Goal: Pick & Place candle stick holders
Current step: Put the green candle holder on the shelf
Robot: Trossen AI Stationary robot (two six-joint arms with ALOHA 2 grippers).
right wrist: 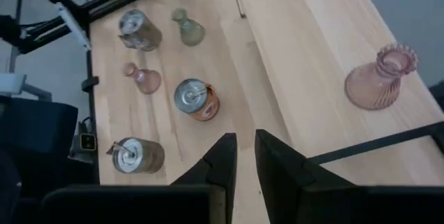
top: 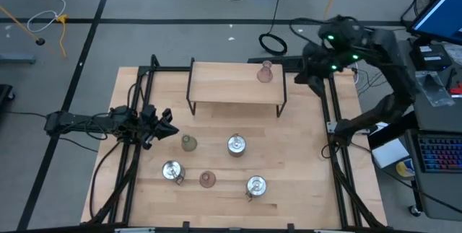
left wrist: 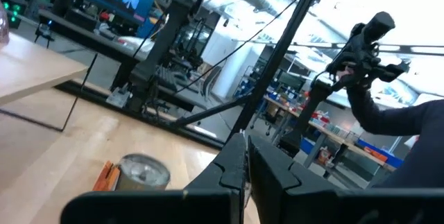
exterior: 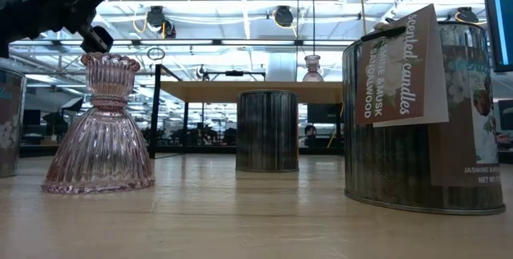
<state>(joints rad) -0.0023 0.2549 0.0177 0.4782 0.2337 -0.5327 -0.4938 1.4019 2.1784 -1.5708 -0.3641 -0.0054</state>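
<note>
- Farthest out in front of the raised wooden shelf (top: 237, 83), near the table's front edge, stand three candle stick holders: a silver metal holder (top: 255, 185) below the shelf's right end, a pinkish glass holder (top: 207, 179) below its left half, and a second silver holder (top: 172, 171) just past its left end.
- Closer to the shelf, yet apart from its legs, a third silver holder (top: 236, 145) stands before its middle, and an olive-green glass holder (top: 189, 143) stands before its left leg.
- The left gripper (top: 166, 126) hangs left of the shelf's front-left leg, near the olive-green holder, fingers pressed together on nothing.
- On the shelf, toward its right end, a second pinkish glass holder (top: 265, 73) stands upright.
- The right gripper (right wrist: 244, 141) hovers off the shelf's right end, clear of that holder, with only a narrow gap between its fingers and nothing in it.
</note>
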